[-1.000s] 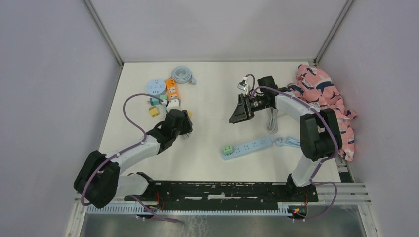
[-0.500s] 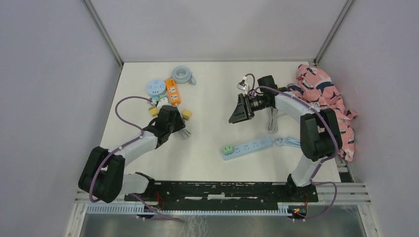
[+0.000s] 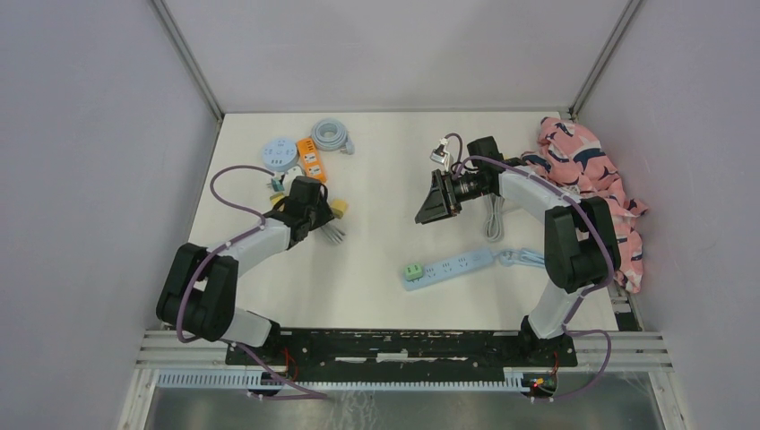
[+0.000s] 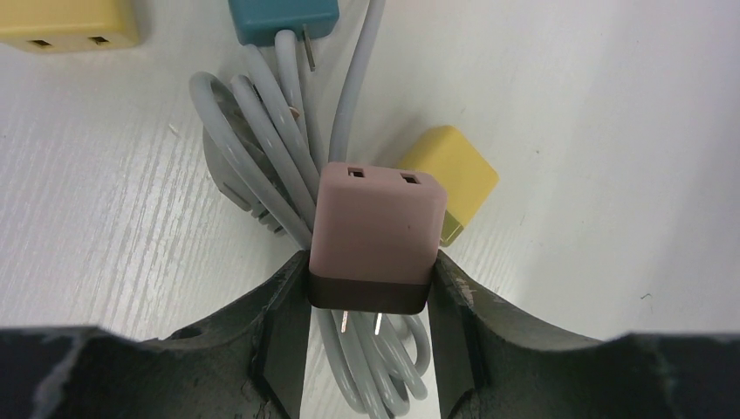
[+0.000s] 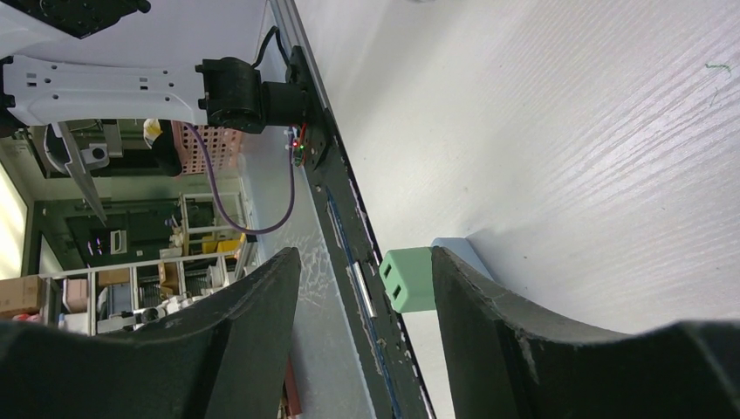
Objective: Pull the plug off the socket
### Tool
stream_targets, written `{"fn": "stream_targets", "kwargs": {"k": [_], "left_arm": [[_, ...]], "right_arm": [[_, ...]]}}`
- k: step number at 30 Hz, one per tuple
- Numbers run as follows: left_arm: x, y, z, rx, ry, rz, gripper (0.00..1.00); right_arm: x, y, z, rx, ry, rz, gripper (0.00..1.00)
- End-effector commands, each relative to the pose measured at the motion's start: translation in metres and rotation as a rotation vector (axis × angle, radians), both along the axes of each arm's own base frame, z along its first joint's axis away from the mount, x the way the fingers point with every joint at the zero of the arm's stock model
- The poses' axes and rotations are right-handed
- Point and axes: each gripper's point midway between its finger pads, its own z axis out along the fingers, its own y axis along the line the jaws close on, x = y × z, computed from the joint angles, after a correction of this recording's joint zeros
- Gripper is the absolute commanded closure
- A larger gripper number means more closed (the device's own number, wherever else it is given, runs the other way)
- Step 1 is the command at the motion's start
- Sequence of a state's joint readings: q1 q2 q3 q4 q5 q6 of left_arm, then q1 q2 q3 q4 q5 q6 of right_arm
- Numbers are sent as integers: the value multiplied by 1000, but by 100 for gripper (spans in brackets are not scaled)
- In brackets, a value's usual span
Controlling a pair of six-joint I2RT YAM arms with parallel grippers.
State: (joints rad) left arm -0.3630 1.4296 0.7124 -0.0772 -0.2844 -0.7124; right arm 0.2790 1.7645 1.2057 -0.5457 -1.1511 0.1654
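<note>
Between the fingers of the left tool [image 4: 368, 295] sits a pink plug [image 4: 375, 229], clenched at its base with its prongs bare, and a grey cable [image 4: 262, 131] coiled beneath. The right tool [image 5: 366, 272] hangs released and empty above the counter [image 3: 385, 242] — the green plug [image 5: 408, 279] sits in the power strip [image 3: 457, 265], apart from both tools.

Strip [image 3: 457, 263]: long, pale blue socket bar lying flat at lower centre-right of the top view, set slantwise with its left end lower. Green plug [image 3: 412, 270]: small cube seated in the strip's left end, two slots in its outer face; it appears at lower centre of the right wrist view. Pink plug [image 4: 375, 234]: rounded block with a darker base, two slots on top and two bare prongs below, clamped at its base between the left gripper [image 4: 368, 292] fingers, centre of the left wrist view.
</note>
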Motion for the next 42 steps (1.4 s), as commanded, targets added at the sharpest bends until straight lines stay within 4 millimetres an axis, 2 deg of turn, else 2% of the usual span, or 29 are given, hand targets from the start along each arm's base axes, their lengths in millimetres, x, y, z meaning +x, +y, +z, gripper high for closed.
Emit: {"fn": "stream_targets", "kwargs": {"k": [1,7,10,19,20,21,25,30,36,39,42], "left_arm": [[14,5,4,-20,-4,41,49],[17,7,5,-48,-5,37,32],[16,3,11,-67,-15,9,29],[9,-8,47,-130,-115,-68,18],[7,-8,49,-133,-122,-72,12],[6,-9,54,-141,-137,-81,11],[-3,-25,76,-205,-215,-195,6],[-27,-64,112,-381,-387,-427,0],[-64,-101,159,-598,-591,-697,1],[-87,-112,181,-700,-675,-813,1],[-103,-120,192,-740,-713,-899,1]], "right_arm": [[8,1,22,36,-77,9,38],[8,0,22,34,-80,9,38],[7,-1,22,27,-94,13,38],[7,-3,26,19,-140,17,38],[6,-3,27,19,-146,18,37],[6,-4,27,18,-150,19,38],[5,-5,32,16,-189,26,37],[-2,-9,41,17,-307,64,34],[-15,-15,54,50,-518,131,24],[-26,-17,63,91,-664,177,17],[-42,-19,68,145,-806,235,2]]}}
